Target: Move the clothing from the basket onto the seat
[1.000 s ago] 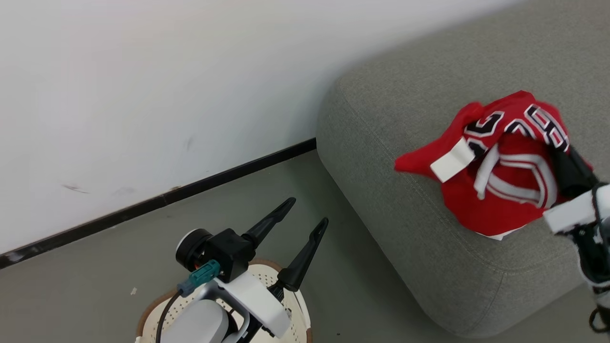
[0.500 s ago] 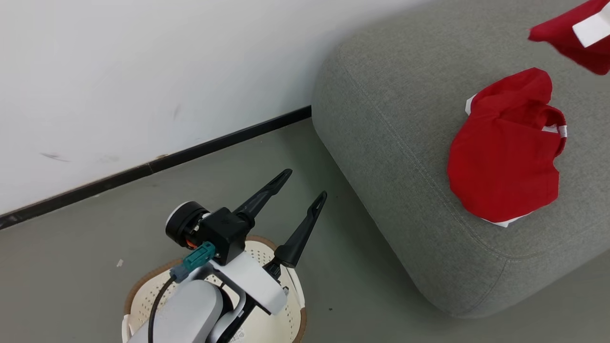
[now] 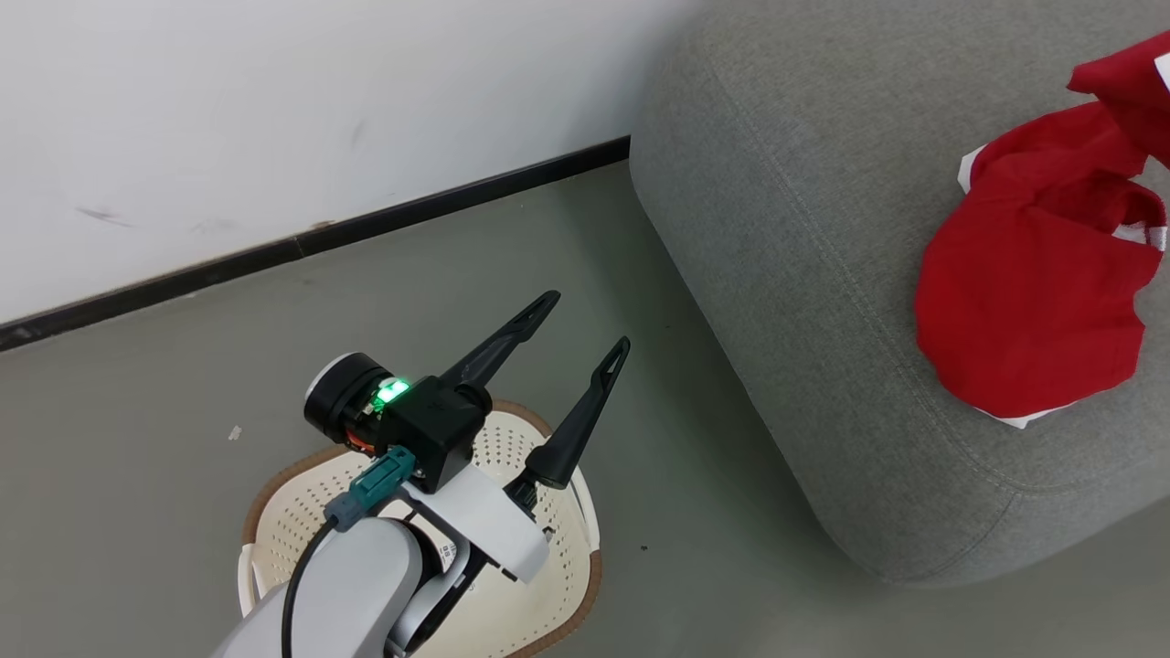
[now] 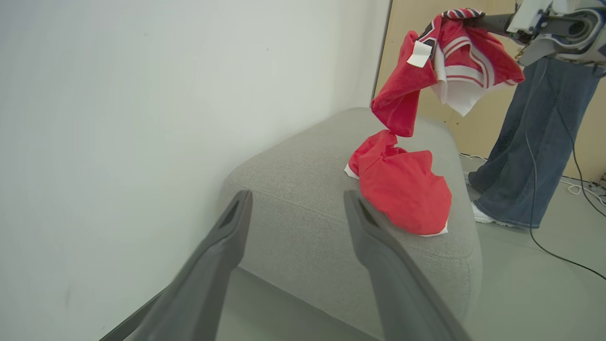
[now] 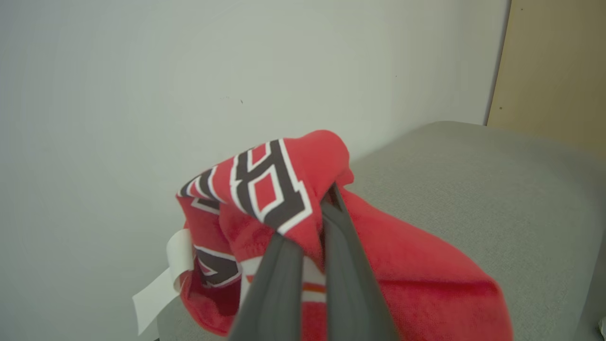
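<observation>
A plain red garment [image 3: 1033, 302] lies crumpled on the grey seat [image 3: 804, 274], near its front edge. Above it hangs the red jersey [image 4: 450, 61] with white stripes, black-and-white numbers and a white tag, its lowest fold just over the plain garment [image 4: 407, 184]. My right gripper [image 5: 312, 213] is shut on the jersey [image 5: 274, 184], bunched around its fingers. A corner of the jersey [image 3: 1124, 82] shows at the head view's right edge. My left gripper [image 3: 585, 322] is open and holds nothing, hovering over the cream basket [image 3: 292, 521] on the floor.
A white wall with a black baseboard [image 3: 274, 251] runs behind the basket and seat. A person in jeans [image 4: 535, 142] and white shoes stands past the seat's far end, with cables [image 4: 558, 251] on the floor there. Grey floor separates basket and seat.
The right gripper has lifted the jersey off the plain garment, up towards the head view's top right. The head camera has shifted. The left arm stays over the basket.
</observation>
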